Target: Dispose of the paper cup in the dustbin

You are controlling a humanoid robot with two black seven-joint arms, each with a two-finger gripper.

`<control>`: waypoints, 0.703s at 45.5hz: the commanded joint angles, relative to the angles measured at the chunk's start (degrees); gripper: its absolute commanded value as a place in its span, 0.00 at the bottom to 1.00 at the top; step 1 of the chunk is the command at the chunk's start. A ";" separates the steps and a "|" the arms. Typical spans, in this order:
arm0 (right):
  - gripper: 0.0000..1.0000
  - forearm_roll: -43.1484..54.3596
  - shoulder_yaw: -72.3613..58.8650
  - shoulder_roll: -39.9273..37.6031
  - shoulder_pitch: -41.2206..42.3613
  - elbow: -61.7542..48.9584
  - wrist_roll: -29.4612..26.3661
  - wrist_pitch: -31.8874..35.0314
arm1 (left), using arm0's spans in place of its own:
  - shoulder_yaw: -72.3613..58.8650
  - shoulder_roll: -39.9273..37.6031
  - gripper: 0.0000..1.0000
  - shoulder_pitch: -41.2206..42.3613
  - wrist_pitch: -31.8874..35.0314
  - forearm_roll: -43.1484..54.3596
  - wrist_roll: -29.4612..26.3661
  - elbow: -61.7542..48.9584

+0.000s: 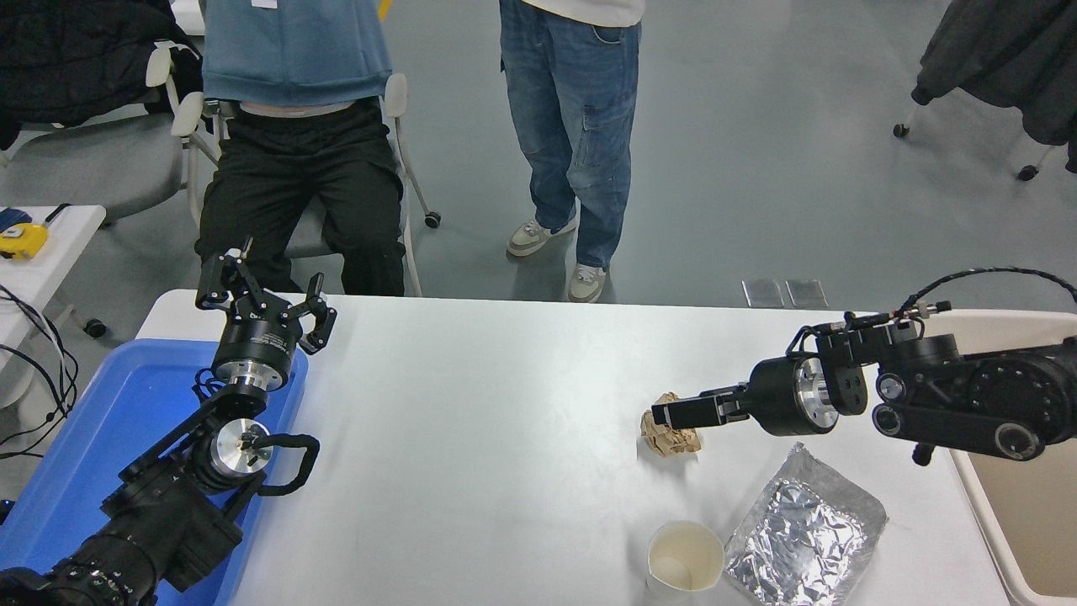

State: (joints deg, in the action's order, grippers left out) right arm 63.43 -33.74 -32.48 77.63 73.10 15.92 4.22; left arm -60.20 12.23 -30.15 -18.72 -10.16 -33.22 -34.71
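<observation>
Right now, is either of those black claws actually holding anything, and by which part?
Nothing is held. The right gripper hangs over the crumpled brown paper ball; whether it touches cannot be told. The paper cup stands untouched, and the left gripper is parked, open.

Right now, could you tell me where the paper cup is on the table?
In the head view, the cup stands upright at the table's near edge, right of centre, just left of the foil pouch and nearer than the paper ball.

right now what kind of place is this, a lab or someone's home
Most likely a robotics lab or office: a white table on grey floor, rolling office chairs, and people watching from the far side.
</observation>
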 commanded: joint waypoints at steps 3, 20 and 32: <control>1.00 3.55 -6.95 -5.48 2.18 7.31 0.43 0.17 | -0.01 -0.01 1.00 0.00 0.00 -0.04 0.09 0.00; 1.00 -9.99 -4.23 -15.16 0.68 14.35 -10.03 -0.88 | -0.01 -0.01 1.00 0.00 0.00 -0.04 0.00 0.00; 1.00 -10.17 -1.68 -15.16 -0.63 15.23 -9.94 -1.94 | -0.01 0.08 1.00 0.00 0.00 -0.04 0.00 0.00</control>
State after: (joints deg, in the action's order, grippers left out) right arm 54.79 -36.97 -46.43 78.34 86.96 7.07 3.07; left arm -60.21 12.23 -30.14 -18.72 -10.19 -33.22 -34.72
